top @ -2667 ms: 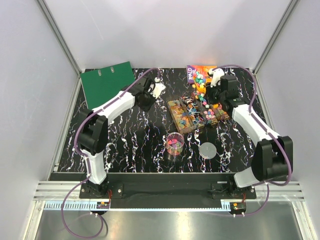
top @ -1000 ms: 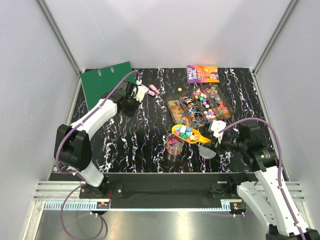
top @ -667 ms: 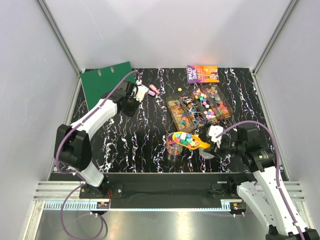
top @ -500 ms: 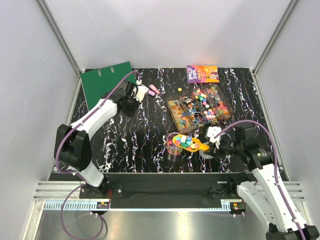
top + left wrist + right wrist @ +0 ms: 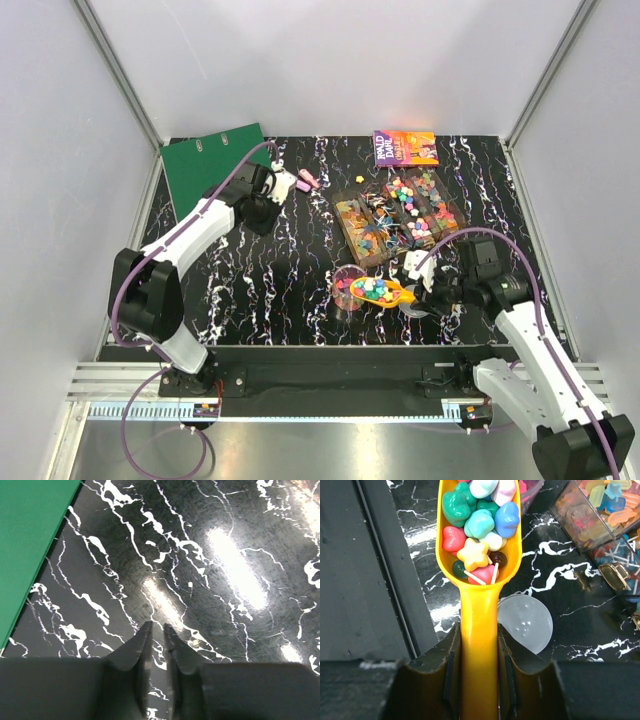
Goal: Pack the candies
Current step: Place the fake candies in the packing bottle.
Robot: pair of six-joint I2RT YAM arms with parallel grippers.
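Note:
My right gripper (image 5: pixel 413 287) (image 5: pixel 480 645) is shut on the handle of a yellow scoop (image 5: pixel 378 291) (image 5: pixel 480 605). The scoop's bowl is heaped with candies (image 5: pixel 370 288) (image 5: pixel 480 527) in green, blue, pink and yellow, and it hangs at the right rim of a clear cup (image 5: pixel 345 287) holding a few candies. More candies fill the clear compartment trays (image 5: pixel 400 215) (image 5: pixel 600 510) behind it. My left gripper (image 5: pixel 285 186) (image 5: pixel 157 626) hovers over bare table at the back left. Its jaws stand a narrow slit apart with nothing between them.
A round white lid (image 5: pixel 415 306) (image 5: pixel 526 623) lies just right of the cup, under the scoop handle. A pink pen (image 5: pixel 307 180) and a stray yellow candy (image 5: pixel 357 181) lie near the left gripper. A green binder (image 5: pixel 210 165) sits back left and a book (image 5: pixel 404 148) back right.
The right arm carried the loaded scoop from beside the trays down to the cup. The left arm moved a short way left, and its jaws parted slightly.

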